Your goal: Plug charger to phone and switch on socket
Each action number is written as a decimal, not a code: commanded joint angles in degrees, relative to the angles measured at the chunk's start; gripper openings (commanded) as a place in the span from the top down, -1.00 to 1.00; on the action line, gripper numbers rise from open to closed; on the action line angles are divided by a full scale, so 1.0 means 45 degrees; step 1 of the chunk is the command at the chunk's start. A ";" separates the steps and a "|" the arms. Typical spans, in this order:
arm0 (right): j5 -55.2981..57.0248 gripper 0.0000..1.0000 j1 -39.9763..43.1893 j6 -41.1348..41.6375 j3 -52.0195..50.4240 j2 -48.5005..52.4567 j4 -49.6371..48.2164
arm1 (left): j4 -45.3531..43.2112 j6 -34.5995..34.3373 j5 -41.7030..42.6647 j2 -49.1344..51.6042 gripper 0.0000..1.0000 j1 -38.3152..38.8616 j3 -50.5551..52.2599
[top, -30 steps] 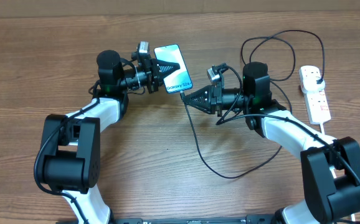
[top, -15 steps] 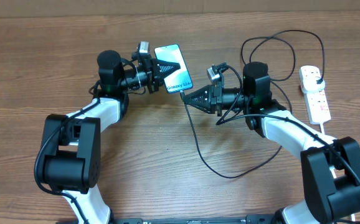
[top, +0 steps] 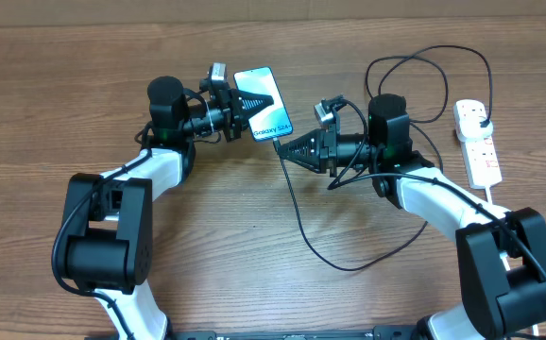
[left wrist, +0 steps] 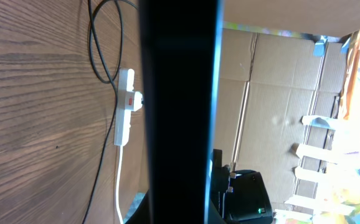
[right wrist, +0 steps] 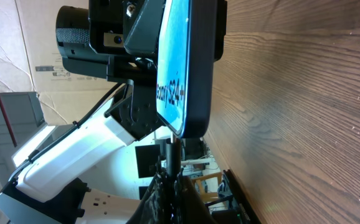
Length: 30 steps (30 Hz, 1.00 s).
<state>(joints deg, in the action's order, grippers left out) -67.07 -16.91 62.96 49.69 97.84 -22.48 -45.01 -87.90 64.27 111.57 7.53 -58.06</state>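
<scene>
The left fingers (top: 243, 104) grip the phone (top: 265, 85) at mid-bench; the right fingers (top: 297, 148) pinch the charger (right wrist: 173, 155) tip against its bottom edge, seemingly seated, though the port is hidden; switching the socket (top: 481, 156), well apart at right, looks left to do.

A brown wood-grain table (top: 84, 85) carries everything. Near its right edge lies the socket (top: 478, 146), a white power strip, with the charger (top: 298, 222) plugged into its far end and its white cord (top: 491, 194) trailing toward the near side. The charger's thin black cable lies in loose loops at the far right, and in a long curve on the wood from below the phone (top: 265, 99).
</scene>
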 commanded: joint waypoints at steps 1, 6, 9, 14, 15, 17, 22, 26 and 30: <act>0.0083 0.92 0.0049 -0.0087 -0.0044 -0.0287 -0.0034 | -0.0141 0.0437 -0.0029 -0.0078 0.92 0.0097 -0.0073; 0.0223 0.92 0.0049 -0.0083 -0.0044 -0.0287 -0.0029 | -0.0146 0.0442 0.0019 -0.0078 0.92 0.0204 -0.0073; 0.0282 0.93 0.0049 -0.0083 -0.0044 -0.0287 -0.0029 | -0.0151 0.0442 0.0019 -0.0078 0.92 0.0291 -0.0073; 0.0379 0.93 0.0049 -0.0083 -0.0044 -0.0287 -0.0024 | -0.0151 0.0495 0.0107 -0.0078 0.92 0.0335 -0.0073; 0.0423 0.93 0.0049 -0.0083 -0.0044 -0.0287 -0.0024 | -0.0146 0.0495 0.0160 -0.0078 0.91 0.0335 -0.0073; 0.0476 0.92 0.0049 -0.0083 -0.0044 -0.0287 -0.0029 | -0.0151 0.0534 0.0248 -0.0078 0.92 0.0335 -0.0073; 0.0461 0.92 0.0058 -0.0087 -0.0044 -0.0287 -0.0029 | -0.0151 0.0588 0.0267 -0.0078 0.92 0.0316 -0.0073; 0.0461 0.93 0.0141 -0.0083 -0.0044 -0.0287 -0.0029 | -0.0146 0.0690 0.0272 -0.0078 0.92 0.0253 -0.0073; 0.0418 0.92 0.0291 -0.0083 -0.0044 -0.0287 -0.0029 | -0.0146 0.0699 0.0267 -0.0078 0.92 0.0185 -0.0073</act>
<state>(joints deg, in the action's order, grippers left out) -66.67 -16.80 62.96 49.69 97.84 -22.33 -45.01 -86.56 63.35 111.57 8.27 -58.06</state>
